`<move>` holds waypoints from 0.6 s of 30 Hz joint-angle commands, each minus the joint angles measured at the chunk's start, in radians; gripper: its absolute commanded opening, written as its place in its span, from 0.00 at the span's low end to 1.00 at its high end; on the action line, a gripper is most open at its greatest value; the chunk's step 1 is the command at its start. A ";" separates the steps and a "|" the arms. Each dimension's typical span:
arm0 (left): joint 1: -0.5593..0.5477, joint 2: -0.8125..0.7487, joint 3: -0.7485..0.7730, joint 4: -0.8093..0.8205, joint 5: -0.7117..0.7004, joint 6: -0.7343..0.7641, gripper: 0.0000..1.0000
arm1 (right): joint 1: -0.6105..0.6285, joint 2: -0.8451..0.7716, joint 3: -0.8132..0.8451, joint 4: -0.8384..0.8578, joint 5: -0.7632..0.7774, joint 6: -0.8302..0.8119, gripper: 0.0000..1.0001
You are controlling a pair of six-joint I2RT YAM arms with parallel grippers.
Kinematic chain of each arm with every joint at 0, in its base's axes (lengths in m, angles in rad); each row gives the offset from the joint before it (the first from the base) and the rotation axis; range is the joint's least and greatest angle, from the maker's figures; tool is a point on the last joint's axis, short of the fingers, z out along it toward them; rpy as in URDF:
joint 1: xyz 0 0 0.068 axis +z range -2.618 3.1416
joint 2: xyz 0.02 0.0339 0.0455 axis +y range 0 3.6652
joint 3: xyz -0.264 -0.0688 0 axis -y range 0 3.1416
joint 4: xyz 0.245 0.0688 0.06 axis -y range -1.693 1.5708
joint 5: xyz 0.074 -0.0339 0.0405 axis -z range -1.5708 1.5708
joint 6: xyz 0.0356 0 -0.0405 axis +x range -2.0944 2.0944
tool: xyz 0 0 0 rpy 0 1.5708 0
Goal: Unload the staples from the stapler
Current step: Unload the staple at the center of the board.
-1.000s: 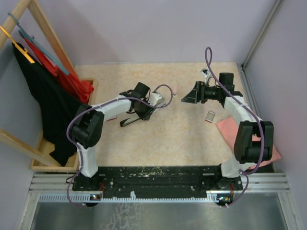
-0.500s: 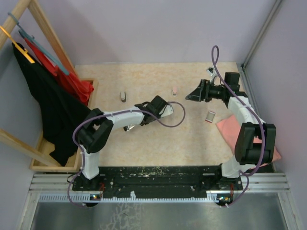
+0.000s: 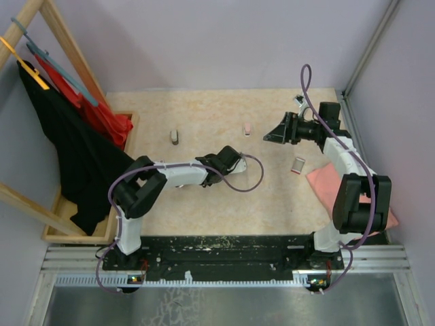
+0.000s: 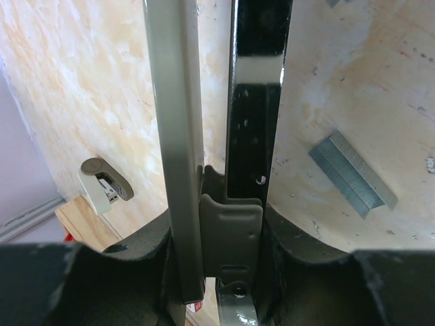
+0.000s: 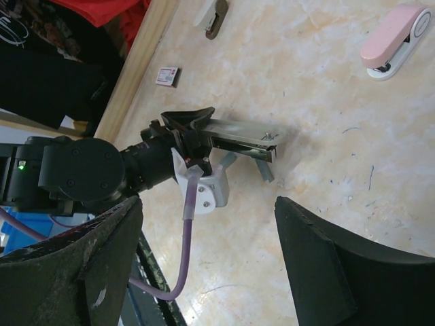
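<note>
Left pincer (image 4: 224, 272) clamps tight on the open stapler (image 4: 255, 102); right pincer (image 3: 272, 130) gapes wide, empty.
If the stapler dips or swings, its rails may hit the staples (image 4: 353, 173) and scatter them: a dull-grey ribbed strip, unbroken, lying aslant on the table (image 4: 81, 81) just beside it.

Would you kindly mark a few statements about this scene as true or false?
1. The left gripper is shut on the black stapler. True.
2. A strip of staples lies on the table beside it. True.
3. The right gripper holds the pink stapler. False: it is open and empty; the pink stapler lies on the table.
4. The pink cloth lies at the table's left edge. False: it lies at the right edge.
</note>
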 commanded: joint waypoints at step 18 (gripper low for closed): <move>0.162 -0.061 0.275 -0.321 0.570 -0.220 0.00 | -0.014 -0.185 -0.067 0.172 -0.006 -0.111 0.79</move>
